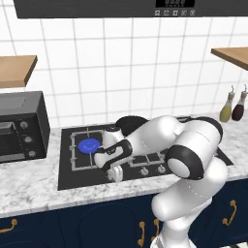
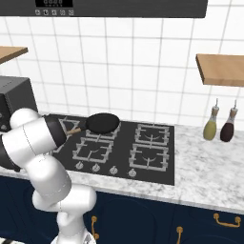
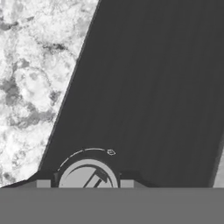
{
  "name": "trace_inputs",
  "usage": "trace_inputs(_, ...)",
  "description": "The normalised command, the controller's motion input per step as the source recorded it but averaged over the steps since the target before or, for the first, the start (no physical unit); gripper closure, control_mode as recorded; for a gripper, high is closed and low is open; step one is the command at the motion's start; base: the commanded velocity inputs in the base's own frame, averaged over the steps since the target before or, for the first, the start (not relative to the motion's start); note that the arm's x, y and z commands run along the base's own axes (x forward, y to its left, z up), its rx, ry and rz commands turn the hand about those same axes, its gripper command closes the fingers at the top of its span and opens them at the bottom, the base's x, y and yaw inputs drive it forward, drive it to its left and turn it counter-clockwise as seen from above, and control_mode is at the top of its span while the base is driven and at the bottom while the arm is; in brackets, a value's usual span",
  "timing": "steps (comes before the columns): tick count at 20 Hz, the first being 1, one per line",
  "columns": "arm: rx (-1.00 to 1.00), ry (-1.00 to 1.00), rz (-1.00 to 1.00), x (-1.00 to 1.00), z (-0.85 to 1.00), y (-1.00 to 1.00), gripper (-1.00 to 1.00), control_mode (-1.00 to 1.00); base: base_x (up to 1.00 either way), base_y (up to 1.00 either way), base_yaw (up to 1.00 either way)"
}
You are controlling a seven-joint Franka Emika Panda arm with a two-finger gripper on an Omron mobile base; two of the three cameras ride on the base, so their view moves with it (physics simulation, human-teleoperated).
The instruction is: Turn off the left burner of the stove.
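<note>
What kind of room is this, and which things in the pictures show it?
Most likely a home kitchen, rendered in simulation. A black stove with wire grates sits in a marble counter, a frying pan rests on it, and two bottles stand by a white tiled wall.

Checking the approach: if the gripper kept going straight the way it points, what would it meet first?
Most likely the silver knob, which sits right between the fingers of the gripper at the stove's front edge; how near it is already is unclear.

Small pale digits on the dark display panel (image 1: 175,3) above the stove (image 1: 68,177), too blurred to read. Tiny flame sign printed on the glass beside the silver knob (image 3: 87,177), at the end of a thin arc.
</note>
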Motion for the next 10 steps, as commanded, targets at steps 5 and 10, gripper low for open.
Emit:
trace_inputs(5,0.0,0.0,-0.35,0.0,-0.18,0.0,1.0,-1.0,0.0,0.0,0.0)
trace_inputs(10,0.0,0.0,-0.37,0.0,-0.23,0.0,1.0,-1.0,0.0,0.0,0.0)
